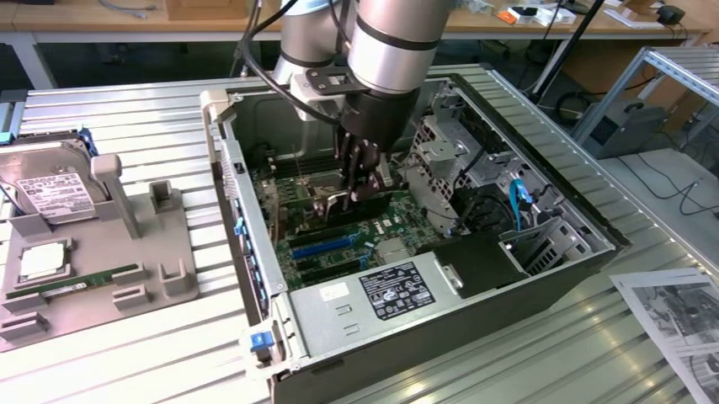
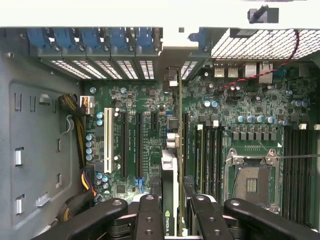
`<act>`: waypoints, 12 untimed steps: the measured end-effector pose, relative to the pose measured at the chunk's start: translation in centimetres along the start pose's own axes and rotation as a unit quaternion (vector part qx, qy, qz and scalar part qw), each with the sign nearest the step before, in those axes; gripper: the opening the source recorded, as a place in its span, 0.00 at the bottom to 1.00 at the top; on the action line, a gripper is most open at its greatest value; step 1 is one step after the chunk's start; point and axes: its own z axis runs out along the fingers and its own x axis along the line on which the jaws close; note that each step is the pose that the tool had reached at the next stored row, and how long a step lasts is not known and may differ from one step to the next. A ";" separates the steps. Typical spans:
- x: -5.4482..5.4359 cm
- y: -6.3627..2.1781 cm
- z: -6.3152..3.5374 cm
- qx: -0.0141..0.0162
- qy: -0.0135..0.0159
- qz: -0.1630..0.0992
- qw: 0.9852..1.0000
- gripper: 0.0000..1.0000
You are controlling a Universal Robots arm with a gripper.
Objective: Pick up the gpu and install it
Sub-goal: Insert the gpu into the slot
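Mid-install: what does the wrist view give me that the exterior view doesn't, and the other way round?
Wrist view: the gpu label, the white slot, the red cable. Exterior view: the hard drive and memory stick on the grey fixture outside the case, plus papers. Both: the pincer shut on the gpu, low over the motherboard.

The gpu carried one small mark on its edge — it looked like the NVIDIA logo. The black label on the power supply and the white label on the hard drive had print, too small to read.
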 end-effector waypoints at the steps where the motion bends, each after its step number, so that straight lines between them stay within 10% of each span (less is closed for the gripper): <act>1: 0.0 -0.27 -0.01 0.000 0.000 0.000 1.000 0.27; 12: 0.0 -0.51 0.34 0.000 0.000 0.000 1.000 0.27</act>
